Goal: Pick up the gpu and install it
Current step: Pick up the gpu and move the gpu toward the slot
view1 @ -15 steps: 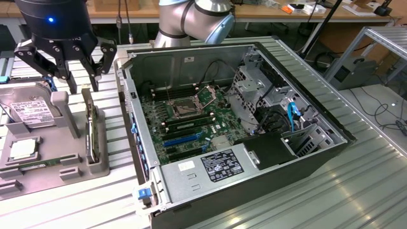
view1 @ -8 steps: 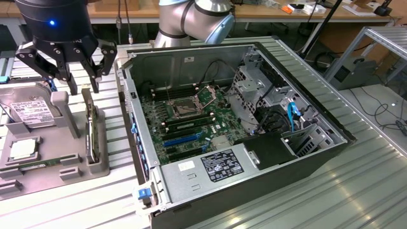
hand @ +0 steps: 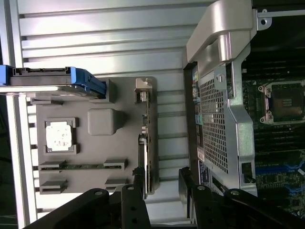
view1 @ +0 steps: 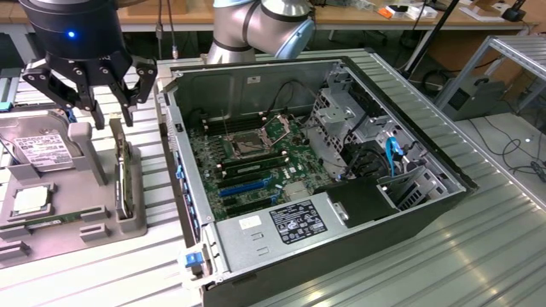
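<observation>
Your tool (view1: 112, 110) hangs with fingers partly open, holding nothing, just above the gpu (view1: 124, 182). The gpu stands on edge in a slot of the grey holder (view1: 94, 220) on the tabletop (view1: 477, 256), just beside the open computer case (view1: 256, 83), on the exterior view's left.

No writing is legible here. A black label (view1: 298, 223) with tiny white print sits on the power supply (view1: 247, 242), at six o'clock inside the computer case (view1: 384, 224). A white printed label (view1: 41, 149) covers the hard drive (view1: 22, 128), at nine o'clock from the case.
</observation>
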